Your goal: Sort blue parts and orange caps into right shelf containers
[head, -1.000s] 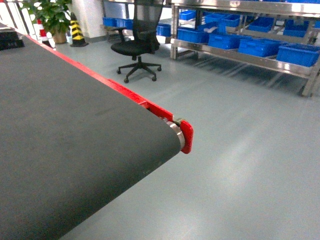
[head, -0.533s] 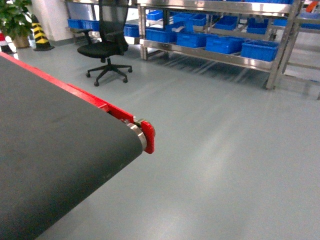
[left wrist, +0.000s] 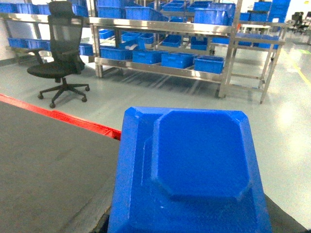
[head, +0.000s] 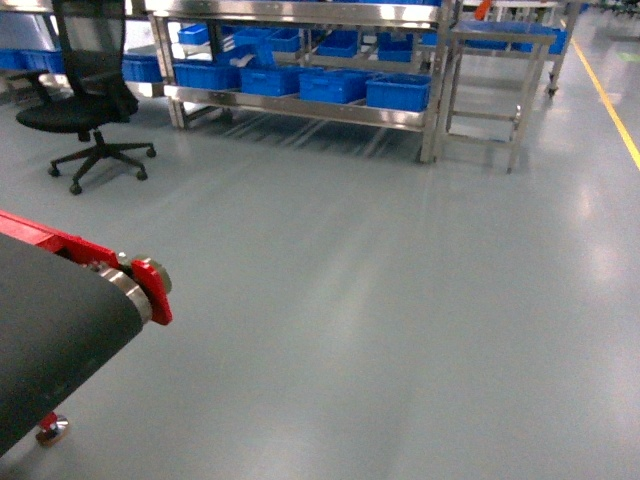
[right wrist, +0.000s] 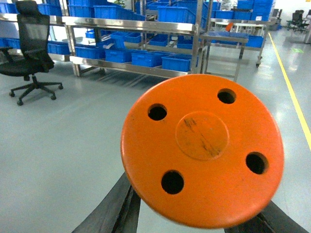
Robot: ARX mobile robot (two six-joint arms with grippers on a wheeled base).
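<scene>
Each end effector carries a load — the left a blue part, the right an orange cap, seemingly clamped. Drive straight to the far blue crates on the shelf, loads level.

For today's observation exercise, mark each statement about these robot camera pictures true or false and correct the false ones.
1. The round orange cap with four holes fills the right wrist view. True.
2. The left wrist view shows a green part. False: it is a bright blue moulded plastic part.
3. Blue plastic crates sit on the steel shelf. True.
4. The black office chair lies tipped over. False: it stands upright.
5. The dark conveyor belt carries orange caps. False: its visible part is bare.
</scene>
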